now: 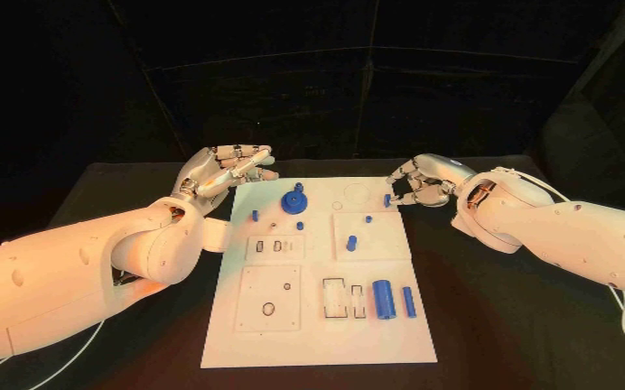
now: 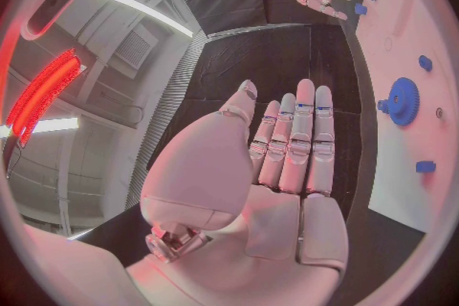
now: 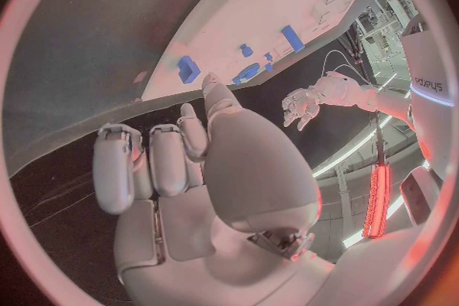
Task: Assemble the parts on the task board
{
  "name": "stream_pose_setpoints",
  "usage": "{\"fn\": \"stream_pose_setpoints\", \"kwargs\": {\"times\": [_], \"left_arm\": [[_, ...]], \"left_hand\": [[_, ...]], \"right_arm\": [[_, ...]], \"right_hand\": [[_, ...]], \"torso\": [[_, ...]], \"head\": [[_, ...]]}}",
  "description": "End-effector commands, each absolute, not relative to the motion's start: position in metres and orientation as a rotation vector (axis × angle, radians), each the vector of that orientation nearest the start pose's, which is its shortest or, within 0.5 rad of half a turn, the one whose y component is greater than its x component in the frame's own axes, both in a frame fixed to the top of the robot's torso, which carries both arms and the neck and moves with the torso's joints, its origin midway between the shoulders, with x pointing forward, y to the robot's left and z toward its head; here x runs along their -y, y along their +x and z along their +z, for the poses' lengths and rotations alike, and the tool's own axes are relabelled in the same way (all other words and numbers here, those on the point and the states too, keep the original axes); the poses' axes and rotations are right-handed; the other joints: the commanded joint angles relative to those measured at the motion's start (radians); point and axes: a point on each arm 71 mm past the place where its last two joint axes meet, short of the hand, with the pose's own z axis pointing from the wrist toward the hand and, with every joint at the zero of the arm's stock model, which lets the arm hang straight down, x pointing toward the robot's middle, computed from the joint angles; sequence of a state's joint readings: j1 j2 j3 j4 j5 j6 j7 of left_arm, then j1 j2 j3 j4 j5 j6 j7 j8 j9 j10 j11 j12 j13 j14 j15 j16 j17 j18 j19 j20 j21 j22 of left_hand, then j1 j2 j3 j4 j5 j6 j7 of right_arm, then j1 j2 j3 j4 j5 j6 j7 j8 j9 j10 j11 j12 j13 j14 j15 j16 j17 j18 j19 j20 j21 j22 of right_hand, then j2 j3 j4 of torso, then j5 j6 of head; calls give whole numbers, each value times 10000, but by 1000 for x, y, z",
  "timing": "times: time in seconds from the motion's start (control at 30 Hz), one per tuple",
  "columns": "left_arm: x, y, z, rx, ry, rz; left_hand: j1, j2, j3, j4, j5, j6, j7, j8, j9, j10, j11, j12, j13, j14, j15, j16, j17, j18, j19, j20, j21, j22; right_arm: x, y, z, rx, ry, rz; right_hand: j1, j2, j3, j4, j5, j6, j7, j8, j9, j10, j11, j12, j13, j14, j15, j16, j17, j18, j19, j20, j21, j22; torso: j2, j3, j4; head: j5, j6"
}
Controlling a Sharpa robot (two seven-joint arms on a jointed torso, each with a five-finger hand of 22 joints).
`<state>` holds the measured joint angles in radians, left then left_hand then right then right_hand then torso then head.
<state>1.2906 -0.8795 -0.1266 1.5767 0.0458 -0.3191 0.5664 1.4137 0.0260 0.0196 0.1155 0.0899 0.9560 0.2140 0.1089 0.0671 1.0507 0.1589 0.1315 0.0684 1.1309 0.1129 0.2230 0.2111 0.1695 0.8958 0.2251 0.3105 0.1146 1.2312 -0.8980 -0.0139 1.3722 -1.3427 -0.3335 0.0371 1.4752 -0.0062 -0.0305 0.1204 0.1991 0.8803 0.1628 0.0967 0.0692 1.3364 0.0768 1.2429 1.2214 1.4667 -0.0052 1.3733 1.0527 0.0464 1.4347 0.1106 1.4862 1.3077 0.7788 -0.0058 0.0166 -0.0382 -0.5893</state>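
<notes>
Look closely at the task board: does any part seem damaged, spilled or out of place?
Nothing stands out. The blue parts, including the gear and large cylinder, sit tidily on the task board; no damage shows.

left hand (image 1: pixel 224 170) held up, palm open, fingers straight and close together, holding nothing. right hand (image 1: pixel 419 181) fingers curled inward, nothing visibly held.
</notes>
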Motion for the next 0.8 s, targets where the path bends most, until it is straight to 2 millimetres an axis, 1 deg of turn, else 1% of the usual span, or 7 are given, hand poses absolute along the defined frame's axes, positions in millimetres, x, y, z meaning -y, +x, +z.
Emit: {"fn": "stream_pose_setpoints", "kwargs": {"times": [0.03,0.23,0.47,0.8], "left_arm": [[-213,484,-151,-12784,-9986,-16516],[-213,484,-151,-12785,-9985,-16516],[-213,484,-151,-12791,-9985,-16519],[-214,484,-151,-12787,-9992,-16500]], "left_hand": [[0,114,3,-43,16,90,10,-15,2,48,8,-50,-11,-48,-19,-68,16,152,-39,28,-35,-16],[0,114,3,-43,16,90,10,-15,2,48,8,-50,-11,-48,-19,-68,16,152,-39,28,-35,-16],[4,113,6,-49,16,89,17,-20,0,46,12,-60,-13,-47,-18,-76,17,152,-38,27,-36,-18],[4,113,6,-49,16,89,17,-20,0,46,12,-60,-13,-47,-18,-76,17,152,-38,27,-36,-18]], "right_arm": [[271,518,-166,-16146,-597,5933],[268,521,-168,-16129,-581,5845],[264,525,-171,-16298,-613,5766],[262,525,-177,-16612,-775,5616]], "right_hand": [[117,16,10,-48,68,-30,16,-4,2,11,-28,19,20,176,27,-37,-2,-37,-29,-5,-26,800],[128,52,22,-61,69,30,19,29,16,23,-27,34,38,177,27,-38,0,-39,-25,-5,-24,807],[107,160,46,-70,26,289,20,158,56,63,-28,74,83,181,26,-40,0,-40,-18,-5,-23,816],[93,191,49,-86,5,446,2,225,70,102,-43,118,130,181,17,-46,-11,-43,-6,-10,-18,833]], "torso": [[-1,1,0],[0,9,-4],[0,3,10],[-8,1,-5]], "head": [[-3,-27],[11,-30],[18,-60],[28,-85]]}}
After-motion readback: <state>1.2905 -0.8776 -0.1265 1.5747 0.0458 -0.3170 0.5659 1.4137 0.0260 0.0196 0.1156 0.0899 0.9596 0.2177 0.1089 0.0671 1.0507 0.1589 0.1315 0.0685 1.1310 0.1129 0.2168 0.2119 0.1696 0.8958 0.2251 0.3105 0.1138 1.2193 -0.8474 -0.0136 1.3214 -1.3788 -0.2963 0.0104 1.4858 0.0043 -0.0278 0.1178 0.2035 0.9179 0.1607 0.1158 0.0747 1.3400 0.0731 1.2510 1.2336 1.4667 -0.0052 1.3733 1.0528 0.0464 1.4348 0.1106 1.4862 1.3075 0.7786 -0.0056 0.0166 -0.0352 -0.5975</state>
